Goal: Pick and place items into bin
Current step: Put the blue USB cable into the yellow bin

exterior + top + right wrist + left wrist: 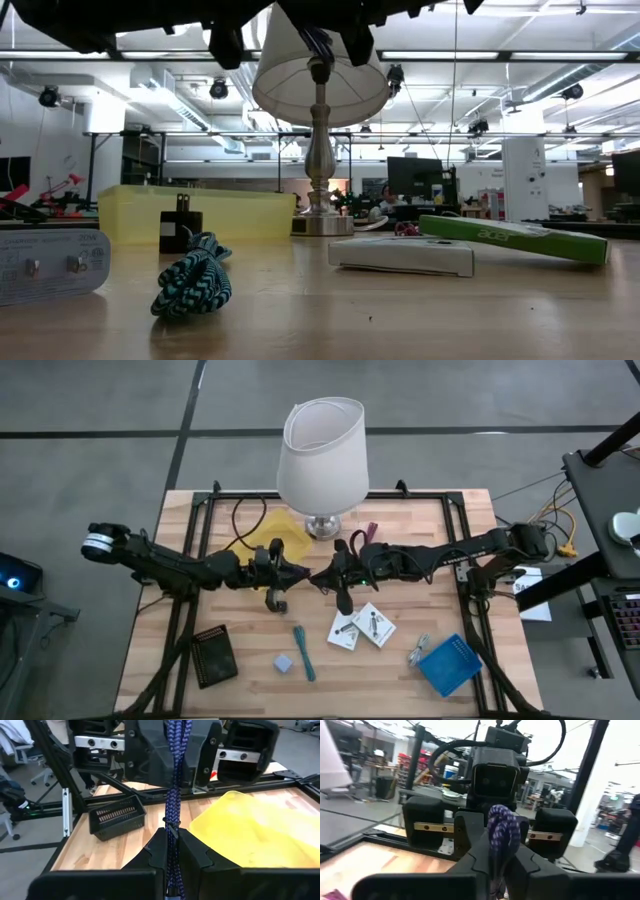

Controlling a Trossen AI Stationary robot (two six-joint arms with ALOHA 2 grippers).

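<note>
A purple braided cord [173,780] is stretched between my two grippers, which meet nose to nose above the table's middle. My left gripper [298,573] and my right gripper [322,578] are both shut on it. The yellow bin [268,536] lies just beyond them, beside the white lamp [322,455]. On the near part of the table lie a teal braided cord [303,652], two white printed cards [361,627] and a lavender cube [284,663]. A magenta cord [369,534] lies by the lamp's base. My left gripper [497,851] pinches the purple cord between its two fingers; the cord's folded, looped end [502,820] stands out past the fingertips. It comes level from the table's left. My right gripper [171,838] pinches the cord's other stretch [173,822] between its fingertips, level from the table's right. The cord runs straight and taut to my left gripper, lifted clear of the table.
A dark ribbed tray [213,655] sits near the left near corner and a blue flat thing [449,663] near the right near corner. In the low view a black plug [178,222], a white box [400,255] and a green box [515,238] lie on the wood.
</note>
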